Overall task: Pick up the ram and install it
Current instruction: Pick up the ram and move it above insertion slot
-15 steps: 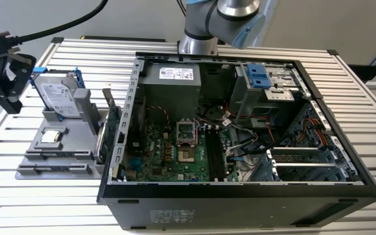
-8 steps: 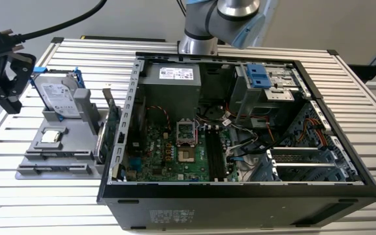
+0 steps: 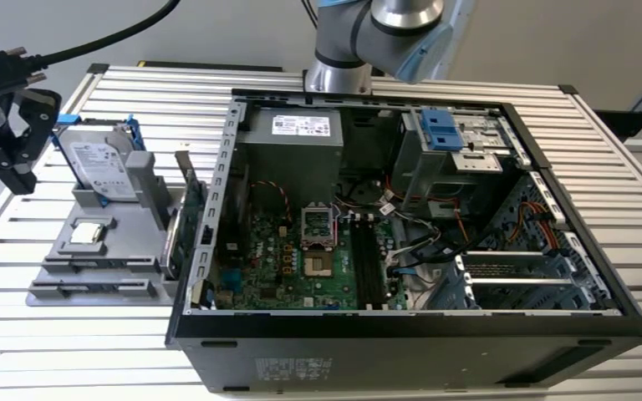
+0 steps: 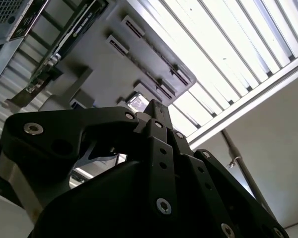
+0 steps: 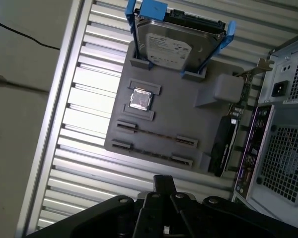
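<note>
Ram: the long, thin, dark ram stick (image 5: 154, 135) stands on its edge in the grey tray. Small grey holders grip it at both ends. Nothing is touching it.
Gripper: the black metal gripper (image 5: 164, 182) hangs above the tray, apart from the ram. In the exterior view the gripper (image 3: 14, 171) is at that view's left edge, near the hard drive.
Jaws: they are together.
Tray: the flat grey plastic tray (image 5: 188, 99) lies on the silver table of long metal slats (image 5: 89, 74).
Chip: a small square silver chip (image 5: 140, 99) sits in a frame on the tray, just past the ram.
Hard drive: a silver box-shaped hard drive with blue side rails (image 5: 171, 47) stands up at the far end of the tray.
Card: a green card with a metal bracket (image 3: 191, 200) stands on its edge between the tray and the computer.
Computer: the big black open computer case (image 3: 410, 342) lies on its side next to the tray.
Board: a green board (image 3: 265, 259) lies flat inside the case.
Slots: long black slots (image 3: 366, 263) run side by side on the board.
Arm: the grey round arm base (image 3: 338, 75) stands behind the case.
</note>
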`<control>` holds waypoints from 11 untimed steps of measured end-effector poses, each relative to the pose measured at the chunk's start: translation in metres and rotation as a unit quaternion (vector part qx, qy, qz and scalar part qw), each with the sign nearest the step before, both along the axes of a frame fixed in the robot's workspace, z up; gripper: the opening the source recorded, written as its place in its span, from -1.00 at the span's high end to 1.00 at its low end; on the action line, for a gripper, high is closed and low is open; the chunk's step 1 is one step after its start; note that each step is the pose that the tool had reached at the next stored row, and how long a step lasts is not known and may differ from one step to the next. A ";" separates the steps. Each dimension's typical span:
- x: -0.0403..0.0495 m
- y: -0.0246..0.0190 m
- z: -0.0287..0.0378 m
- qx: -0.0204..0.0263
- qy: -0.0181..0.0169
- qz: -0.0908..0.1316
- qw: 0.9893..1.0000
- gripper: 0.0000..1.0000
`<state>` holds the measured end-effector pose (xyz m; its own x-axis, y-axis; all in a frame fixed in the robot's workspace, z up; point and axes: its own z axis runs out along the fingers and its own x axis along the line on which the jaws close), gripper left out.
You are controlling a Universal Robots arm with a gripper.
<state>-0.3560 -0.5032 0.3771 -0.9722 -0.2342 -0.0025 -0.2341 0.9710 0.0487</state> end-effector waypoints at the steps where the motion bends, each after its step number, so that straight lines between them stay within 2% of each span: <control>1: 0.0000 0.0000 0.0000 0.000 0.000 0.000 1.000 1.00; 11: 0.0000 0.0000 0.0000 0.000 0.000 0.001 1.000 1.00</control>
<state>-0.3560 -0.5032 0.3771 -0.9718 -0.2359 -0.0025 -0.2357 0.9706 0.0487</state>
